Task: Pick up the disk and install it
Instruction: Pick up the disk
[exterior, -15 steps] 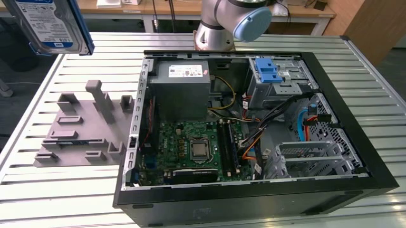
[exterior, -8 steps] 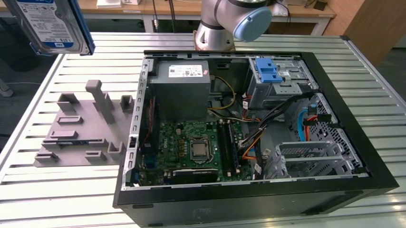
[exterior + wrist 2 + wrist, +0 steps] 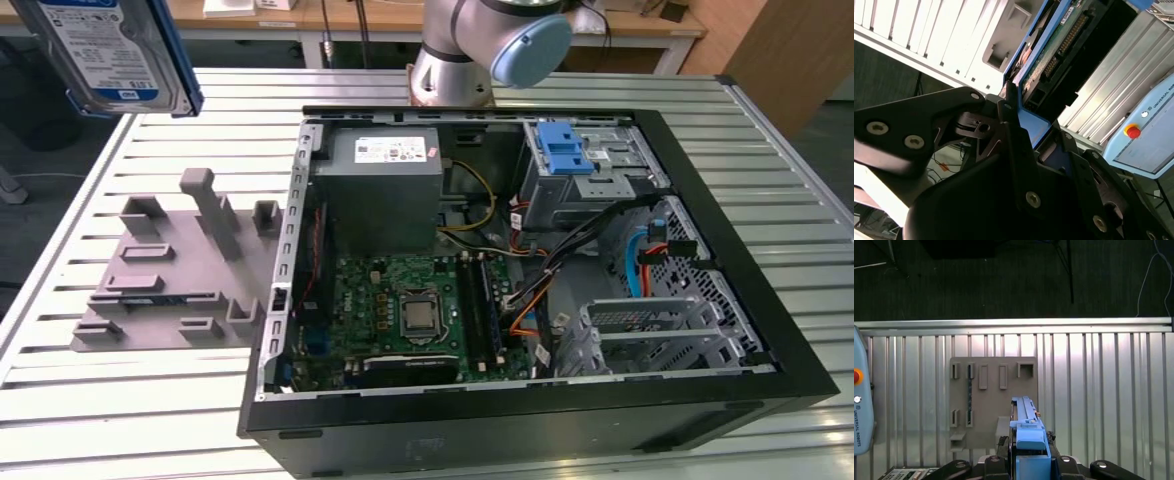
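The disk (image 3: 114, 50) hangs high above the slatted table at the exterior view's far left, its blue-and-white label facing out and its blue bracket along the edge. In the second wrist view my gripper (image 3: 1021, 107) is shut on it, the black fingers (image 3: 1009, 120) pinching the blue bracket, with the disk's green circuit board (image 3: 1054, 50) showing beyond them. In the first wrist view the bracket's blue end (image 3: 1026, 432) sticks out of the gripper (image 3: 1028, 452), above the grey fixture plate (image 3: 989, 405).
An open black computer case (image 3: 534, 420) lies on the table, with a grey power supply (image 3: 387, 170), a motherboard (image 3: 407, 305) and a metal drive cage with a blue latch (image 3: 567, 150). The grey fixture plate (image 3: 174, 270) is beside the case. The arm's base (image 3: 481, 45) stands behind.
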Controlling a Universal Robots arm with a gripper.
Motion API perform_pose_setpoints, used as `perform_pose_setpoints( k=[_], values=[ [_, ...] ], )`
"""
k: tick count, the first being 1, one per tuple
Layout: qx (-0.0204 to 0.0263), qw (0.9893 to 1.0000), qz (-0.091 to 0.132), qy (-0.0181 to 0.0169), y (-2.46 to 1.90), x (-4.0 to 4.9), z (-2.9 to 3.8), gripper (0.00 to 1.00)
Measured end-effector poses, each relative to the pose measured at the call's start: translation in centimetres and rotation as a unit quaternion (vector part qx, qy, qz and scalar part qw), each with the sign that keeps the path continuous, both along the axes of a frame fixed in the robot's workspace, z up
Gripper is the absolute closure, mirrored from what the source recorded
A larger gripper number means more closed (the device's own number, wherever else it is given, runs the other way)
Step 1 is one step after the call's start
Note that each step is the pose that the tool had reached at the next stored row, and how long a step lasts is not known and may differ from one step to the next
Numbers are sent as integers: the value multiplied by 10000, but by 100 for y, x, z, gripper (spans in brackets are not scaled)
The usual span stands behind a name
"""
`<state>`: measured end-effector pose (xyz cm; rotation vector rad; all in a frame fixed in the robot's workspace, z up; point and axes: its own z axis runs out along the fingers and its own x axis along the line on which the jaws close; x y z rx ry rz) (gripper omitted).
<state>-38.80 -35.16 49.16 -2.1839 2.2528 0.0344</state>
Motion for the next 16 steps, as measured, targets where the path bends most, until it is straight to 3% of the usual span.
perform_pose_setpoints(
  k=[16],
  values=[
    [0, 10000, 0, 0, -11, 19, 0, 63]
  ],
)
